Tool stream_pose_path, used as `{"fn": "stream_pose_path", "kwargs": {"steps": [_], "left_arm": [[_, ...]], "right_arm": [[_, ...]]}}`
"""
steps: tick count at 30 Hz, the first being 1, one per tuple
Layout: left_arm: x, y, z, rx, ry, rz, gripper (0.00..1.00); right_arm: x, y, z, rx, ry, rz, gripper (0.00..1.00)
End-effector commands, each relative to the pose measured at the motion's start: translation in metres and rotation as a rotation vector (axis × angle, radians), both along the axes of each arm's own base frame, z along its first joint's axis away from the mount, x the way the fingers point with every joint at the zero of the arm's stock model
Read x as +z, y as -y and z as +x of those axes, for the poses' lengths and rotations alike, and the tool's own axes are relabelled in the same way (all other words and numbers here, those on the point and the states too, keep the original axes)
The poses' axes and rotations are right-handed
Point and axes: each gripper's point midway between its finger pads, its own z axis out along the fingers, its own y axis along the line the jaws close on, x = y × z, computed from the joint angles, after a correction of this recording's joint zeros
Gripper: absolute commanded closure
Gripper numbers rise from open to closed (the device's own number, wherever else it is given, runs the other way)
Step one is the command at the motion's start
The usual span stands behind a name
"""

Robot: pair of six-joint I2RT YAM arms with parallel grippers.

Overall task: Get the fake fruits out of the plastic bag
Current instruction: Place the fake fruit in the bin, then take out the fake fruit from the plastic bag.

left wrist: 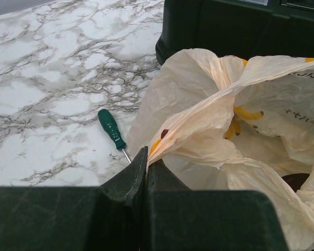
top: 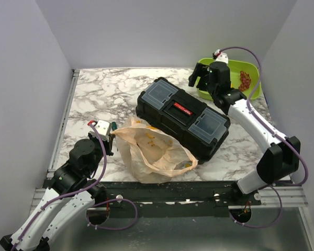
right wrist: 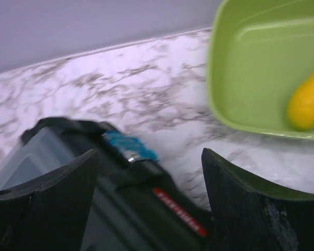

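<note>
Two arms work well apart. At the near left of the table (top: pixel 104 94), the left end effector (left wrist: pixel 146 159) is clamped tight on a gathered edge of the plastic bag (left wrist: pixel 209 130). The bag lies crumpled against the near side of the black toolbox (top: pixel 183 117). A dark rounded shape (left wrist: pixel 295 180) shows inside the bag, too hidden to identify. A green-handled screwdriver (left wrist: pixel 111 128) lies on the table just left of the bag. At the far right, the right end effector (right wrist: pixel 149 157) hangs with jaws wide and nothing between them, beside the green tray (right wrist: pixel 225 104). The tray holds a yellow lemon-like fruit (right wrist: pixel 307 99) and red grapes (top: pixel 245 80).
</note>
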Motion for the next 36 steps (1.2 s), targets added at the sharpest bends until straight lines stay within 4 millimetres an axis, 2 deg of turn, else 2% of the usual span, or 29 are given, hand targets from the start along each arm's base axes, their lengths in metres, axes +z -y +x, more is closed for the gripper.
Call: {"fn": "stream_pose_path", "kwargs": {"steps": [1, 6, 9, 11, 16, 19, 22, 25, 27, 33, 36], "left_arm": [[0.003, 0.000, 0.000, 0.001, 0.015, -0.015, 1.00], [0.008, -0.005, -0.002, 0.019, 0.035, -0.027, 1.00], [0.010, -0.008, -0.002, 0.027, 0.048, -0.034, 1.00], [0.011, -0.008, -0.002, 0.027, 0.050, -0.036, 1.00], [0.010, -0.007, -0.002, 0.026, 0.043, -0.034, 1.00], [0.010, -0.008, -0.002, 0.028, 0.046, -0.036, 1.00], [0.011, -0.009, -0.002, 0.033, 0.049, -0.036, 1.00], [0.012, -0.010, -0.002, 0.038, 0.050, -0.036, 1.00], [0.011, -0.010, -0.002, 0.041, 0.050, -0.037, 1.00], [0.009, -0.009, -0.001, 0.036, 0.042, -0.032, 1.00], [0.009, -0.009, -0.001, 0.038, 0.040, -0.032, 1.00]], "right_arm": [[0.042, -0.055, -0.034, 0.203, 0.086, 0.051, 0.20], [0.062, -0.134, -0.095, 0.446, 0.141, 0.012, 0.21], [0.070, -0.186, -0.148, 0.609, 0.188, -0.028, 0.22], [0.072, -0.211, -0.181, 0.699, 0.213, -0.046, 0.28], [0.054, -0.256, -0.254, 0.935, 0.265, -0.066, 0.34], [0.041, -0.271, -0.287, 1.031, 0.293, -0.086, 0.35], [0.023, -0.280, -0.297, 1.055, 0.262, -0.062, 0.40], [0.000, -0.279, -0.294, 1.026, 0.224, -0.108, 0.55], [-0.015, -0.276, -0.292, 1.005, 0.210, -0.148, 0.62], [-0.069, -0.249, -0.264, 0.844, 0.133, -0.378, 0.71], [-0.089, -0.254, -0.266, 0.868, 0.098, -0.401, 0.71]]}}
